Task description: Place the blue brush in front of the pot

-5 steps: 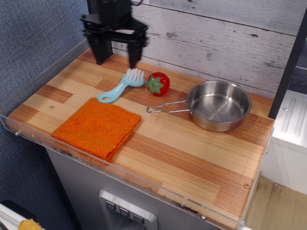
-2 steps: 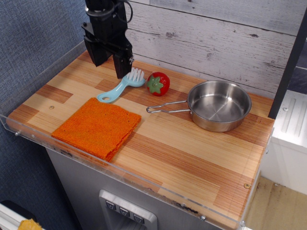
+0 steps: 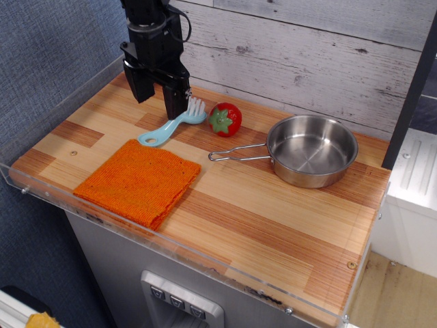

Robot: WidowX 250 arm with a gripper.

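The blue brush lies on the wooden counter at the back left, its white bristles toward the wall and its handle with the oval hole pointing front-left. The pot sits at the right, its wire handle pointing left. My black gripper hangs open just above the counter to the left of the brush head. One finger partly covers the bristles, the other stands further left. It holds nothing.
A red strawberry toy sits between the brush head and the pot. A folded orange cloth lies at the front left. A clear acrylic rim edges the counter. A plank wall stands behind.
My gripper has turned and come down toward the brush head, its fingers now lower and closer to the bristles. The brush, pot, strawberry and cloth have not moved.
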